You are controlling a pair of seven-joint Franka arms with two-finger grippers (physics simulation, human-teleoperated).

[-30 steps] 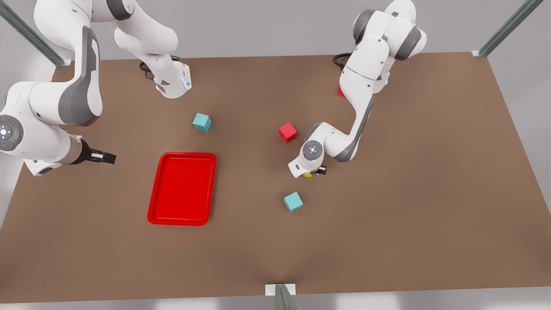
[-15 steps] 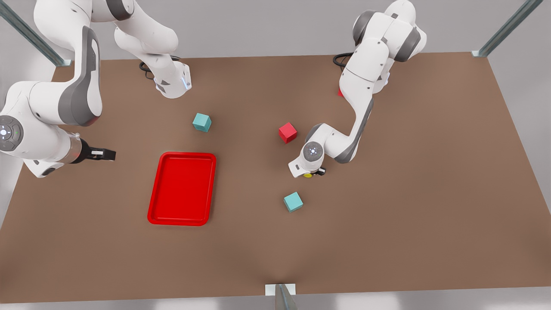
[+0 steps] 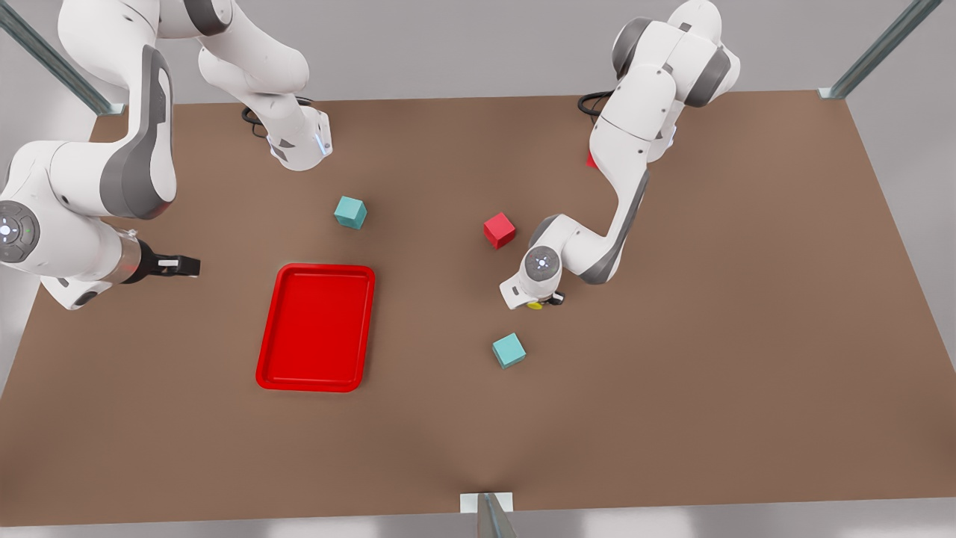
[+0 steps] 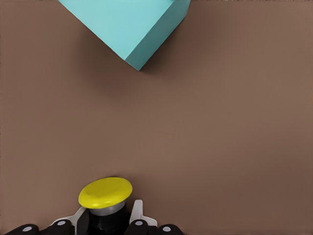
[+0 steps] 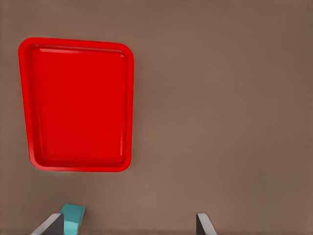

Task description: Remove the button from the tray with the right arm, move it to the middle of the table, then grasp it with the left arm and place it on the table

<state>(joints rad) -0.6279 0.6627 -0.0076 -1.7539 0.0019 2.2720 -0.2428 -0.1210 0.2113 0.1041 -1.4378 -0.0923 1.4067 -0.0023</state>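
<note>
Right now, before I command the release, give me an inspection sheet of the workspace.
Surface: brown table, flat, no spills seen.
Job's things: button near the table's middle, out of the tray; whether it touches the table cannot be told. Red tray holds nothing.
Clutter: two teal cubes, one red cube, a second red piece half hidden behind the arm.
Grippers: left hand closed on the button's grey body; right hand open, waiting beyond the tray toward the front view's left.
Cables: black loops at both arm bases, away from the work.
Surroundings: metal frame struts, grey walls.
</note>
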